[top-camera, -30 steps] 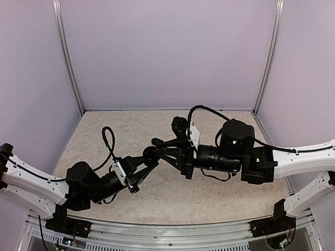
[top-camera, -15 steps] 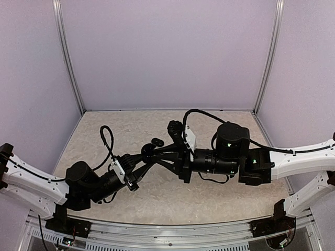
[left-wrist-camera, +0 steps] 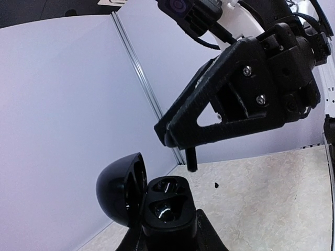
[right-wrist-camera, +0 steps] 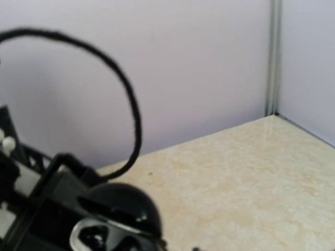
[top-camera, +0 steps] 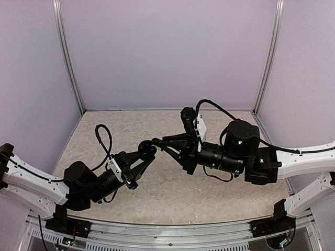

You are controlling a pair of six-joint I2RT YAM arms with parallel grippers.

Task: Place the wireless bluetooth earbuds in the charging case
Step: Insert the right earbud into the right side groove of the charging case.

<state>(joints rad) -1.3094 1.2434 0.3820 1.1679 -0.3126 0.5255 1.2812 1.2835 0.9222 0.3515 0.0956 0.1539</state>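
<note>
While the left tool (top-camera: 147, 154) is clamping the base of the charging case (left-wrist-camera: 166, 209) between its two fingers and holding it up off the desk (left-wrist-camera: 272, 198), the right tool (left-wrist-camera: 172, 135) is hovering just above it, its fingers pinched shut on one earbud (left-wrist-camera: 192, 159). That bud's stem is hanging straight down from the right tool's tip, apart from the case and slightly off to the side away from the lid (left-wrist-camera: 119, 189). The case's sockets are facing up toward the right tool, lined up along the left tool's own reach. The right tool is clearly the nearer one for the insertion, and I judge it is needing only a short drop with a small sideways correction. The lid is standing open beside the sockets and could be catching a finger. A tiny dark speck (left-wrist-camera: 216, 184) is lying on the desk beyond; whether it is the second bud, I cannot tell. A cable (right-wrist-camera: 125, 89) is looping above the left tool, clear of the path.
</note>
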